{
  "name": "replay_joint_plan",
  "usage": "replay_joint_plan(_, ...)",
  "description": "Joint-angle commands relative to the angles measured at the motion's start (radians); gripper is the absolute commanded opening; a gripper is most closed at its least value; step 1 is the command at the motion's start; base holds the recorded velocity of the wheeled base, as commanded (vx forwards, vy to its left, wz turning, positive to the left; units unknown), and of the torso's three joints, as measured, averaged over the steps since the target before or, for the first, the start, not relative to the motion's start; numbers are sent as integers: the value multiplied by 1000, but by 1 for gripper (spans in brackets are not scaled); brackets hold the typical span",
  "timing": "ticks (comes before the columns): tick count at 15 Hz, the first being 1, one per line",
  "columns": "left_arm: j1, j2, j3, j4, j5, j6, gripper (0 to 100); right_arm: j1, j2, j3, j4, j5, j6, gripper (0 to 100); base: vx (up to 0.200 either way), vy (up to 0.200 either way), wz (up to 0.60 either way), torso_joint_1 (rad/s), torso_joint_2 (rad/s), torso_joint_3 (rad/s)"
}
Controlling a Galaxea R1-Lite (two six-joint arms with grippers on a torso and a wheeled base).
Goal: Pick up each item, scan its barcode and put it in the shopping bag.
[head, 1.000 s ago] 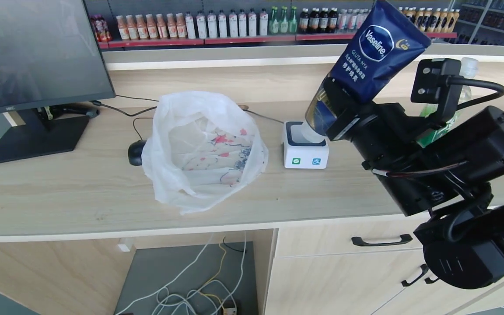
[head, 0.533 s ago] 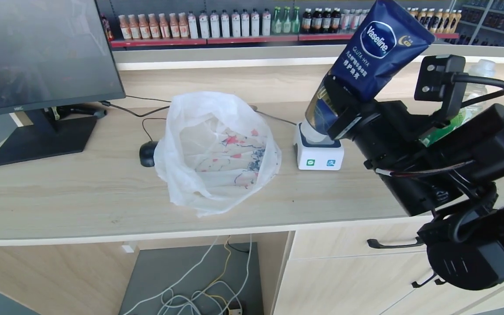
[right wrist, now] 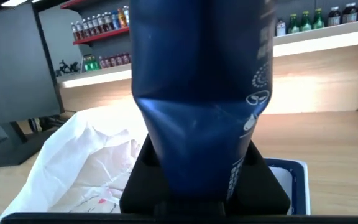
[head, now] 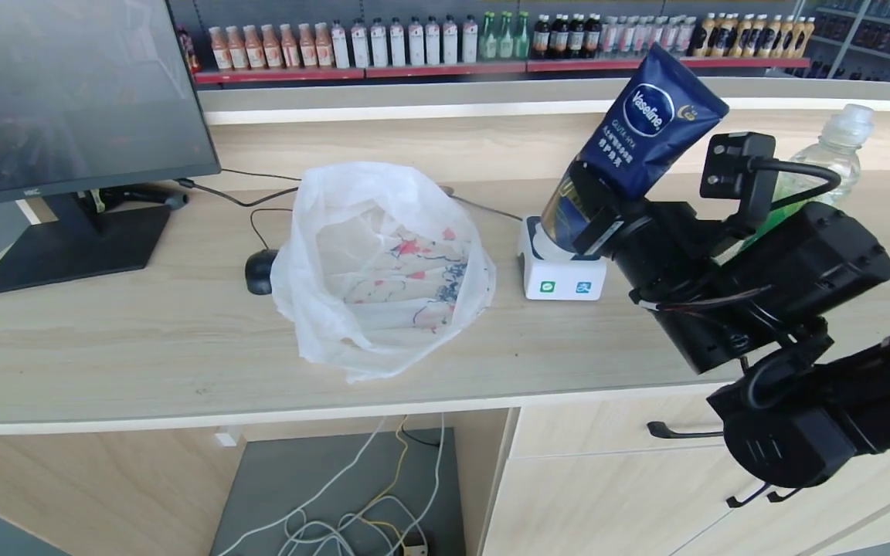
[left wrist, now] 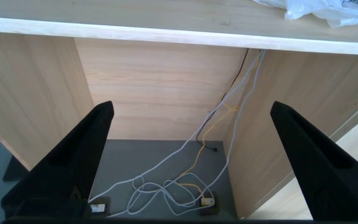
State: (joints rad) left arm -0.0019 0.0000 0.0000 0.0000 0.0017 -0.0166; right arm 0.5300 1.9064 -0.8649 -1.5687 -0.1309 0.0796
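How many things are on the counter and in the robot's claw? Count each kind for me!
tube: 1, held in the right claw
bag: 1
scanner: 1
bottle: 1
mouse: 1
monitor: 1
Total: 6

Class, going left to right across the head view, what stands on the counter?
The monitor, mouse, shopping bag, scanner, water bottle. I left out the blue tube, held over the scanner.
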Motion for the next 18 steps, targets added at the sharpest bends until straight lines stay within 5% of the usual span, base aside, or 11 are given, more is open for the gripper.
replay_joint_plan(1,-1,2,0,0,0,0,100,-41,53,-40,-2,-1,34,0,0,0,0,0,0,0)
replay_joint_plan(9,0,2,0,0,0,0,100,-64,60,-194,161,-1,348,0,0,0,0,0,0,0)
replay_joint_plan(18,0,2,0,0,0,0,100,-100,168,-531,450,5,737,0,0,0,0,0,0,0)
